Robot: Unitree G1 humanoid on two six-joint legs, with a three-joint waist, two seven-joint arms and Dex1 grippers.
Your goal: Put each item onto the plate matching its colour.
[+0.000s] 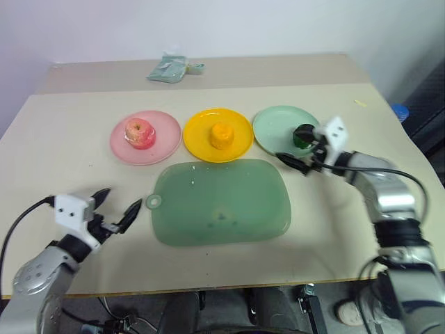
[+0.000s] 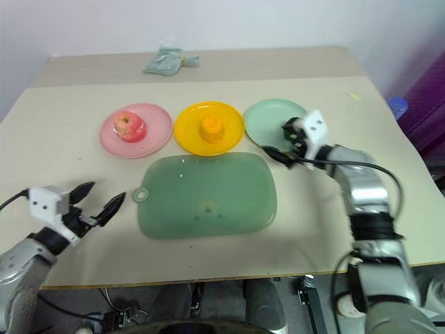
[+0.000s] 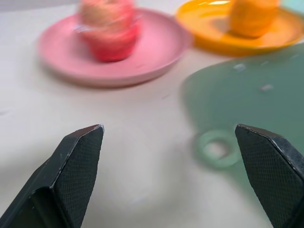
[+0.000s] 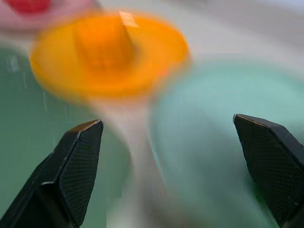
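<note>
Sitting in a row toward the far side of the beige counter (image 1: 62, 132) are three round plates: a pink plate (image 1: 145, 137) on the robot's left, a yellow plate (image 1: 217, 134) in the middle and a pale mint green plate (image 1: 281, 128) on the right. A red-pink apple (image 1: 140, 132) rests on the pink plate, stem dimple up, and an orange-yellow fruit (image 1: 222, 135) rests on the yellow plate. A dark green ball (image 1: 303, 135) lies on the near right part of the mint green plate, partly hidden by the right pincer (image 1: 300, 154), which hovers at that plate's near right edge with its two black fingers spread and nothing between them; whether a finger touches the ball I cannot tell. In the right wrist view both fingertips (image 4: 78, 166) stand well apart over blurred mint green and yellow shapes. Nearer the robot than the plates lies a large translucent green mat (image 1: 221, 202) with rounded corners and a small ring tab (image 1: 153, 202) at its left edge. The left pincer (image 1: 117, 209) hangs low over bare counter just left of that tab, fingers spread wide and holding nothing; its wrist view looks between them toward the apple and the tab. A small pale green cloth bundle (image 1: 170, 68) lies at the far edge of the counter. No brand, label or legible writing is visible on any of these things.
</note>
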